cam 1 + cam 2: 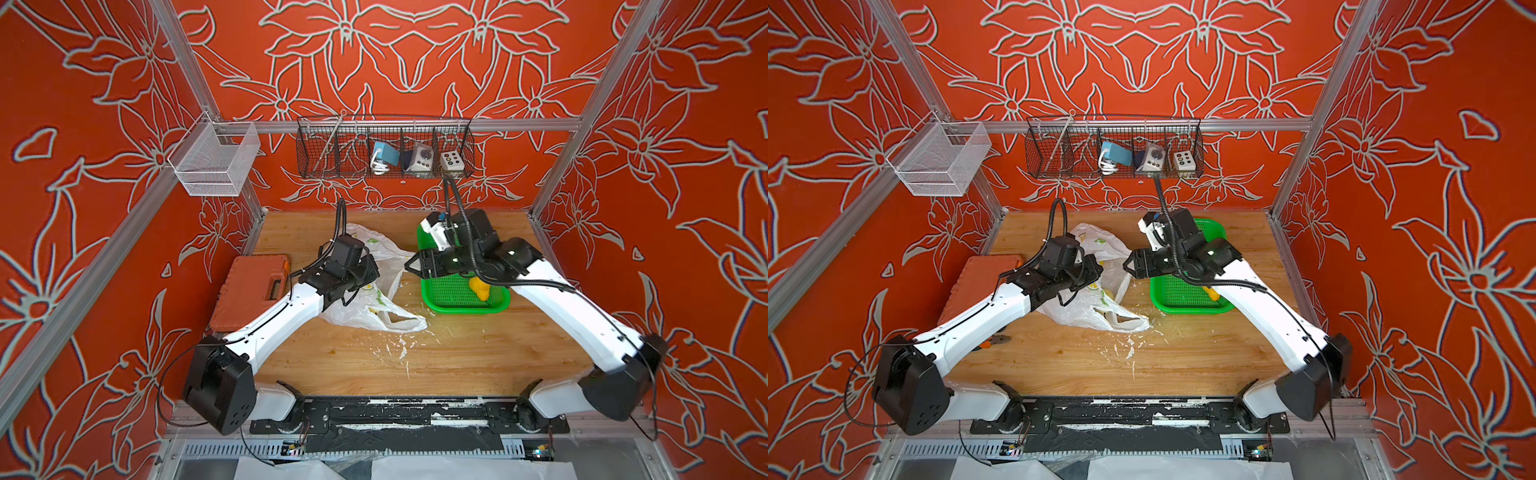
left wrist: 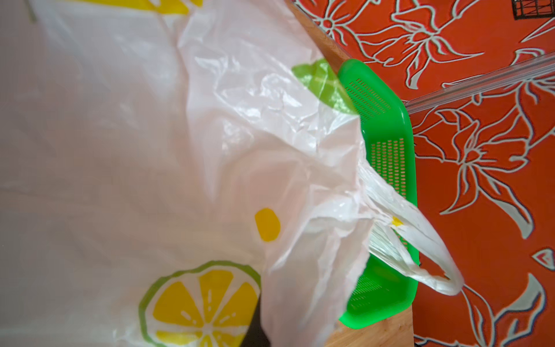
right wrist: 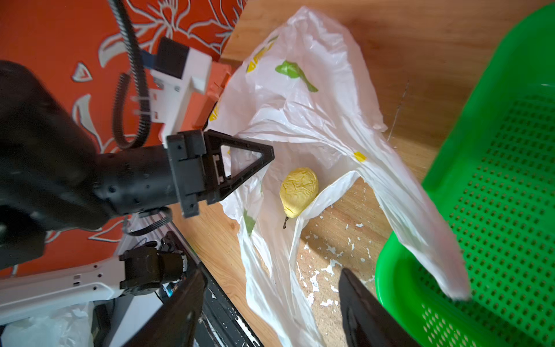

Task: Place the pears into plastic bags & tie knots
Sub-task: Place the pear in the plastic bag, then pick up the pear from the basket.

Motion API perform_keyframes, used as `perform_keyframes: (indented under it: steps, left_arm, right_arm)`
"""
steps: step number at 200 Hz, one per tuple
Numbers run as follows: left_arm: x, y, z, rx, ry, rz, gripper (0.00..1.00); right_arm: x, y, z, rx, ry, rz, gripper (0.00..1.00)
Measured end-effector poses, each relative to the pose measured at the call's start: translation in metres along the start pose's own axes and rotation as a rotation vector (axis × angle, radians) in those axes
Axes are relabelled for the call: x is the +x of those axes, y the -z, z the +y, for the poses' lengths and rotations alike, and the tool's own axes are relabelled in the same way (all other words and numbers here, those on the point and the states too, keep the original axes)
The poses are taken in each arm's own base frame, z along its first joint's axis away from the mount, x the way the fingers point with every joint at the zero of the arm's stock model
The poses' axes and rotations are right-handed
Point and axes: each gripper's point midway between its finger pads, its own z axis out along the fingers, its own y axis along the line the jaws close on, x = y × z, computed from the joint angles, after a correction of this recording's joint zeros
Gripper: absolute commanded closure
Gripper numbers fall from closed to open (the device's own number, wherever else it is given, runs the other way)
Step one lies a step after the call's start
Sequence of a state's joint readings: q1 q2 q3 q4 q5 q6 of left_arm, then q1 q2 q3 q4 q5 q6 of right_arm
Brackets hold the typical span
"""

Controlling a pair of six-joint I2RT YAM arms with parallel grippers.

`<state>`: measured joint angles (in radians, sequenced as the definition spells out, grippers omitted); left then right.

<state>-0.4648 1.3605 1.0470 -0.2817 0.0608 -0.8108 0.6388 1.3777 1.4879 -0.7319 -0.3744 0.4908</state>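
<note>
The white plastic bag printed with citrus slices lies crumpled on the wooden table, its mouth facing the green tray. My left gripper is shut on the bag's upper rim and holds it raised; the bag fills the left wrist view. A pale yellow pear lies inside the bag's mouth. My right gripper stands open over the mouth with nothing held, and a bag handle strip passes beneath it. An orange-yellow pear rests in the tray.
The green mesh tray sits just right of the bag. An orange tool case lies at the table's left edge. A black wire basket hangs on the back rail and a white mesh basket on the left rail. White flakes litter the table.
</note>
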Motion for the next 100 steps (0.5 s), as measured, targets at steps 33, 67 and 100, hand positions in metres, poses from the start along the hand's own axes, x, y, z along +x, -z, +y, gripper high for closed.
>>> perform_keyframes:
  steps: [33, 67, 100]
  left_arm:
    - [-0.001, 0.0, -0.002, 0.007, -0.007, -0.001, 1.0]
    - [0.0, 0.0, -0.002, 0.008, -0.021, 0.0, 1.0]
    - [0.001, 0.0, 0.0, 0.001, -0.046, 0.006, 1.0]
  right_arm:
    - [-0.005, 0.05, -0.06, 0.201, -0.121, -0.145, 0.26]
    - [0.028, 0.042, -0.129, 0.426, -0.205, -0.095, 0.24]
    - [0.079, 0.005, -0.19, 0.604, -0.262, 0.085, 0.2]
